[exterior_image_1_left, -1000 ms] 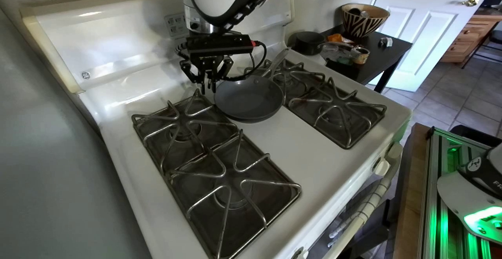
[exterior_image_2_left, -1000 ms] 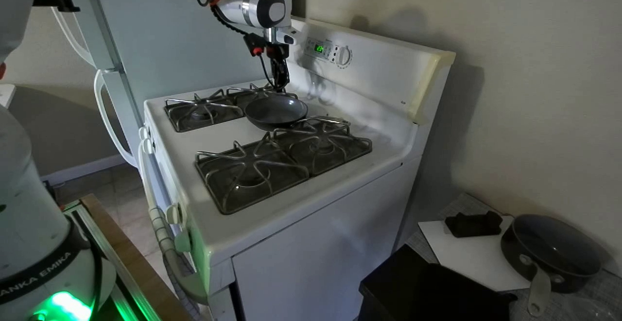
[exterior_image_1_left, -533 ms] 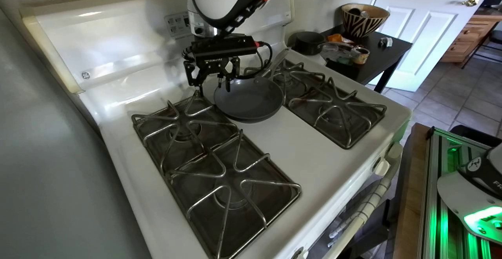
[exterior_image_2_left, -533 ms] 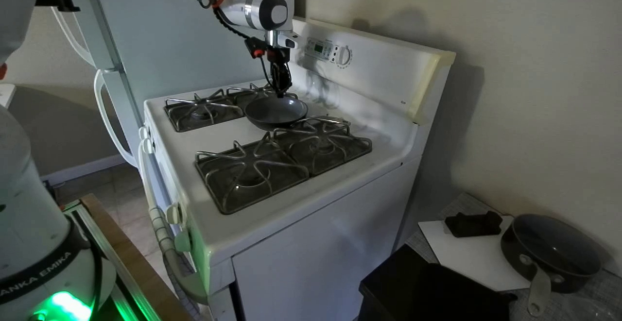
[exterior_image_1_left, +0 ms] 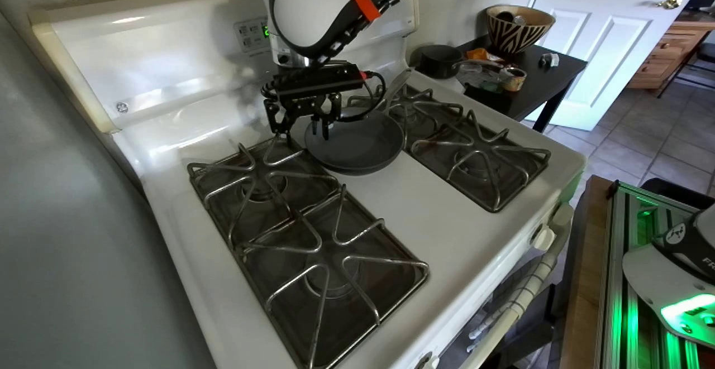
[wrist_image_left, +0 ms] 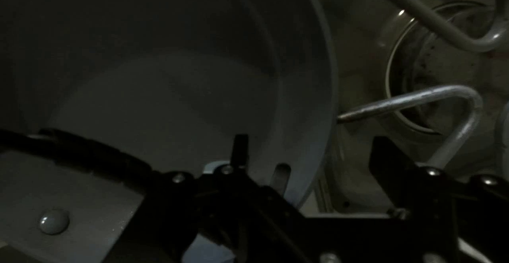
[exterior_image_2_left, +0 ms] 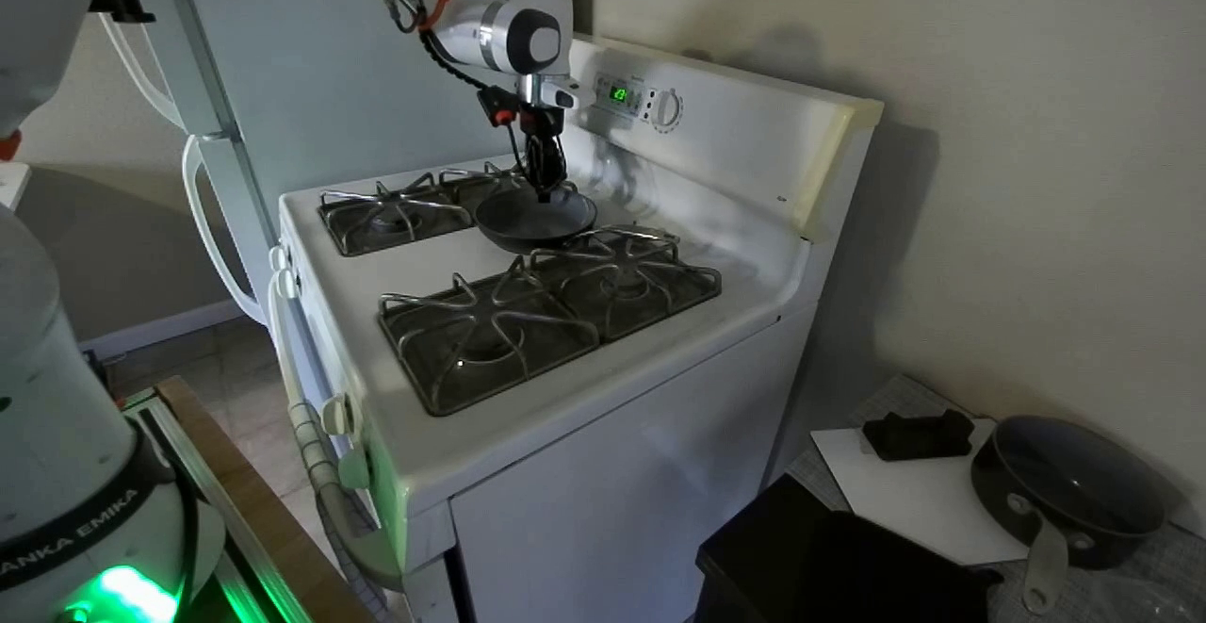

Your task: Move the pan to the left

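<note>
In both exterior views, the gripper (exterior_image_1_left: 307,135) is being lowered toward the pan (exterior_image_1_left: 363,143), the arm (exterior_image_2_left: 490,36) being carried down with it. Compared with one second earlier, the fingers (exterior_image_1_left: 325,131) are being held farther apart. The stove display (exterior_image_2_left: 618,93), dark half a second earlier, is being lit in green. On the wall (exterior_image_2_left: 1018,152), the upper shadow (exterior_image_2_left: 790,54) is being shifted downward.

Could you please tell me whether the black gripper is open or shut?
The black gripper is open: the wrist view shows its fingers well apart.
</note>
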Action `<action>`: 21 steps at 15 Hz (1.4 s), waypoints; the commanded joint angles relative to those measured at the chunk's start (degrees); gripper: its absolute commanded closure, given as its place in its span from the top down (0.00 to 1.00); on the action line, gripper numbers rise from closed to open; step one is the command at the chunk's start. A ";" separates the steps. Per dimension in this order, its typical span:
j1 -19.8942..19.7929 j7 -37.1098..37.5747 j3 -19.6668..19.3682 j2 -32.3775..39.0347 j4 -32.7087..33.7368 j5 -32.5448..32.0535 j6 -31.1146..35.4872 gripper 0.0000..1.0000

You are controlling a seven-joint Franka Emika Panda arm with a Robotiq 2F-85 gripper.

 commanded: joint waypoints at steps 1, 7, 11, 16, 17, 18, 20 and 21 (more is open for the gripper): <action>0.25 0.10 -0.36 1.74 2.32 -0.05 -1.65 0.46; 0.51 0.36 -0.85 2.35 3.06 -0.76 -2.91 0.00; 0.58 0.93 -0.68 2.58 4.36 -0.63 -4.86 0.02; 0.15 0.93 -0.03 2.10 5.59 0.39 -6.73 0.01; 0.13 1.26 0.10 2.21 6.22 0.65 -7.31 0.01; 0.13 1.58 0.24 2.39 6.86 0.80 -7.65 0.00; 0.33 2.33 0.32 2.80 8.23 0.83 -8.41 0.01; 0.41 2.41 0.44 2.89 8.68 0.92 -8.44 0.01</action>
